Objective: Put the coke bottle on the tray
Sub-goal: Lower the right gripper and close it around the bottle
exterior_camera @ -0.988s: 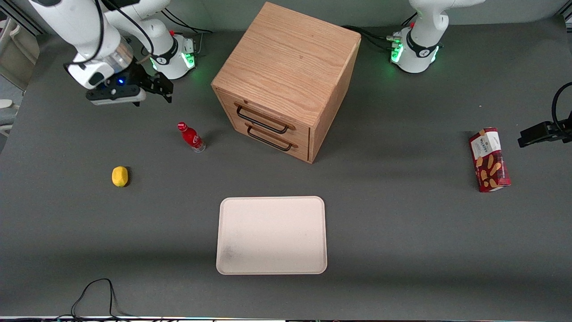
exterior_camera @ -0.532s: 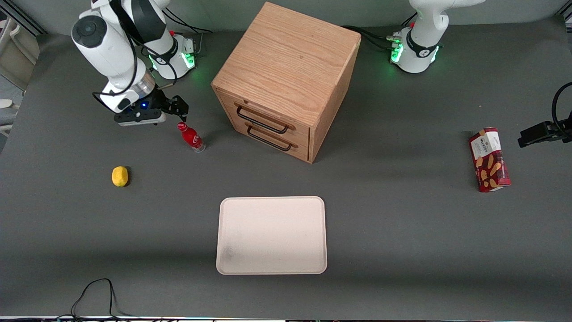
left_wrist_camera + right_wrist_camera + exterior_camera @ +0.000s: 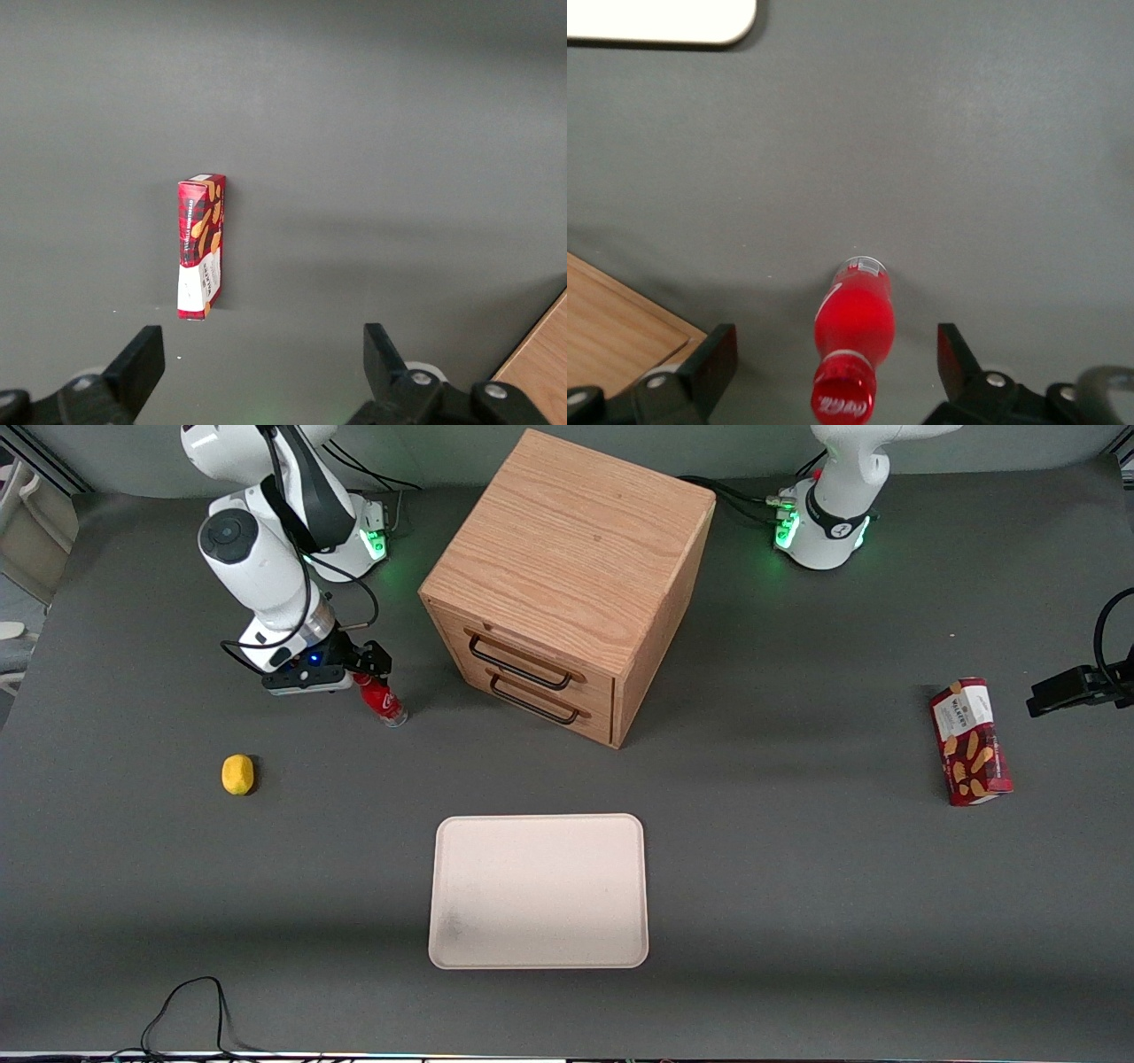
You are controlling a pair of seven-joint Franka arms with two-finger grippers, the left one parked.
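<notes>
1. You are in the reach-to-grasp step: the tool [image 3: 368, 676], in the upper left of the front frame, sits over the coke bottle's [image 3: 381, 700] cap, fingers [image 3: 713, 359] apart and straddling the bottle, which stands on the tabletop [image 3: 797, 886].
2. Next, you would lower, close on the neck, then carry it to the tray [image 3: 539, 890] at lower centre.

Open-fingered, the gripper [image 3: 359, 677] hangs over the bottle [image 3: 381, 701], bare table on both sides of it [image 3: 852, 345]. The cabinet [image 3: 567, 584] stands close beside. Open table runs from the bottle to the tray [image 3: 539, 890], nearer the camera. The lemon [image 3: 237, 774] sits well aside.
</notes>
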